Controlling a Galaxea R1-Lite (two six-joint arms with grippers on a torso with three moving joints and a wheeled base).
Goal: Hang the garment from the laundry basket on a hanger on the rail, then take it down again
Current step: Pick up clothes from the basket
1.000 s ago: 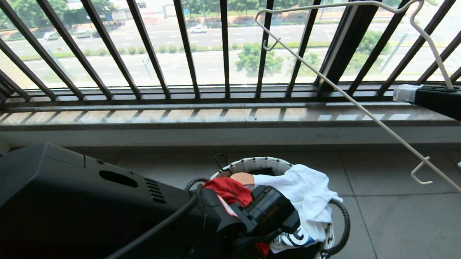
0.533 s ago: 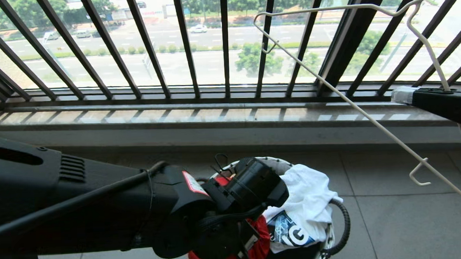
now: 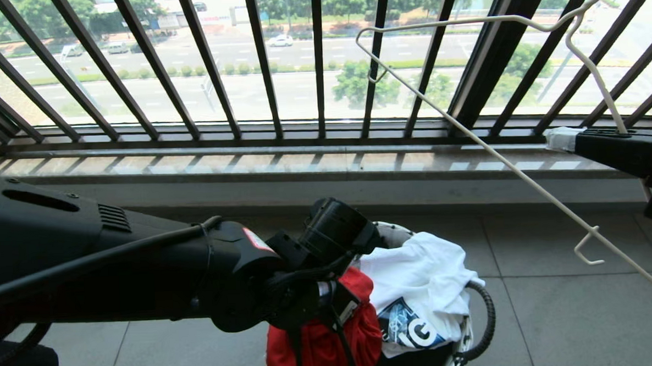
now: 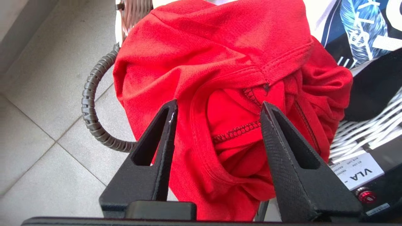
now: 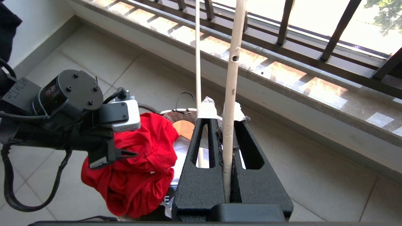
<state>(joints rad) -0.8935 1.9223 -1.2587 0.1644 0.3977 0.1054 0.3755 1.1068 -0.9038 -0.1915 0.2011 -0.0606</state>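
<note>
The red garment [image 4: 226, 72] lies bunched on the laundry basket [image 3: 394, 229] and spills over its near rim [image 3: 324, 337]. My left gripper [image 4: 218, 105] hovers just above it, open, with the collar folds showing between the spread fingers and nothing pinched. My right gripper [image 5: 223, 113] is at the right, level with the window ledge, shut on one wire of the thin cream hanger [image 3: 495, 159]. The hanger's frame slants in front of the balcony bars. The rail is out of view.
A white T-shirt with a dark graphic [image 3: 423, 272] fills the basket's right half, and a wooden hanger end [image 5: 185, 128] shows inside. The corrugated black handle [image 3: 489, 319] loops round the basket. Black balcony bars [image 3: 266, 70] and a stone ledge [image 3: 303, 167] stand behind, over grey floor tiles.
My left wrist has swung up and back from the basket's middle. The red garment has come with it and now hangs over the near rim. The hanger has drifted slightly left.
</note>
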